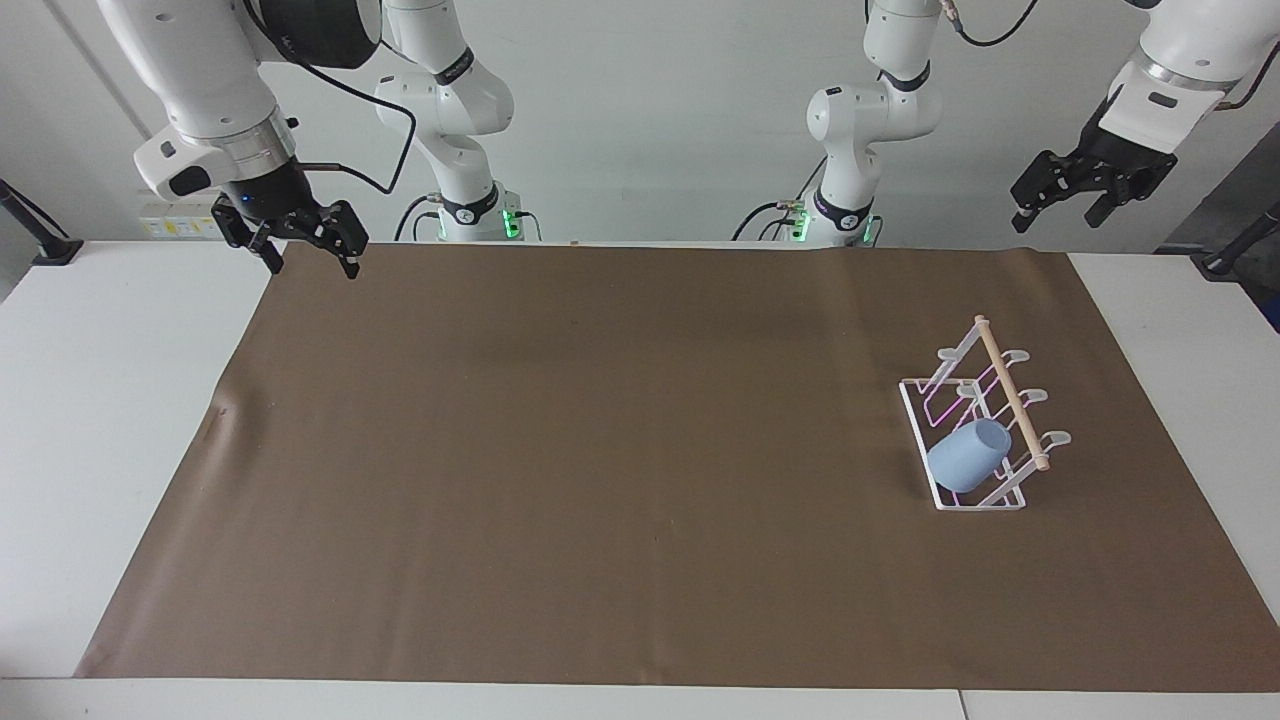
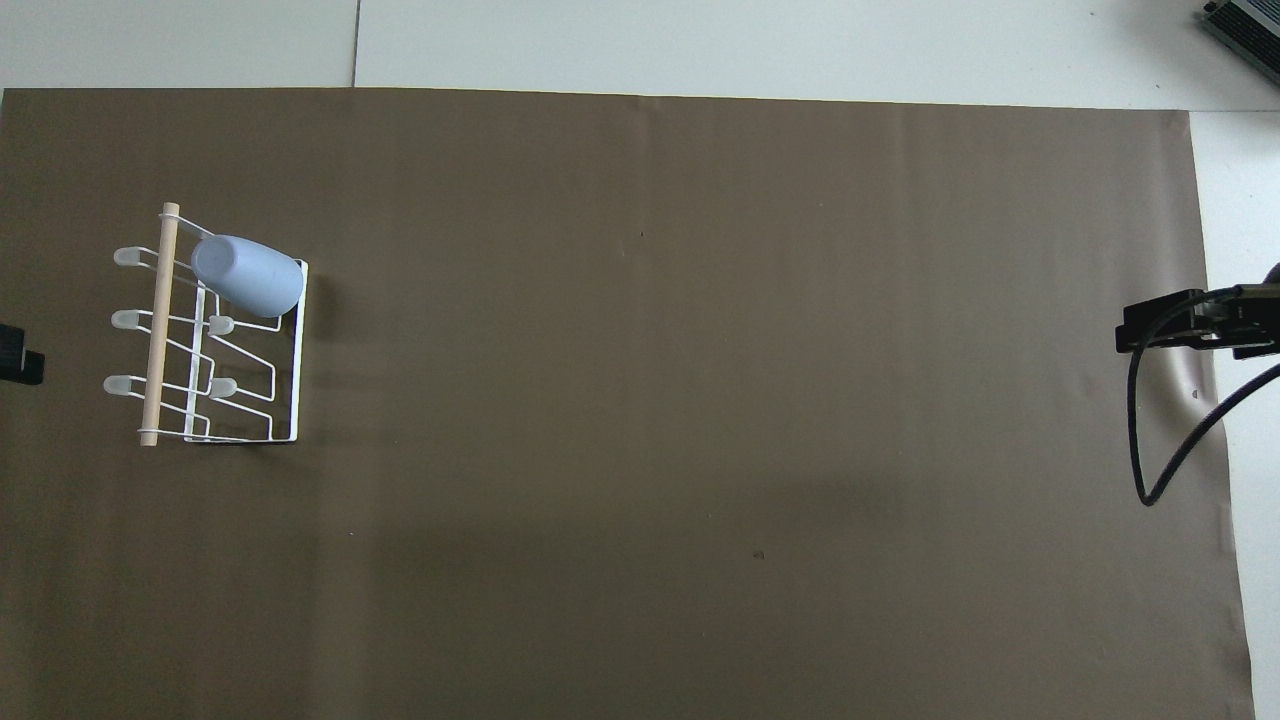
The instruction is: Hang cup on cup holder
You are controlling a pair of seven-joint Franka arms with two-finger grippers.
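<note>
The light blue cup sits tilted on a slanted prong of the white wire cup holder, at the holder's end farthest from the robots, its base pointing up toward the wooden dowel. It also shows in the overhead view, on the cup holder. My left gripper is open and empty, raised high over the white table at the left arm's end, well clear of the holder; only its tip shows from above. My right gripper is open and empty, waiting over the mat's edge at the right arm's end, and shows from above.
A brown mat covers most of the white table. A black cable loops down from the right gripper over the mat's edge.
</note>
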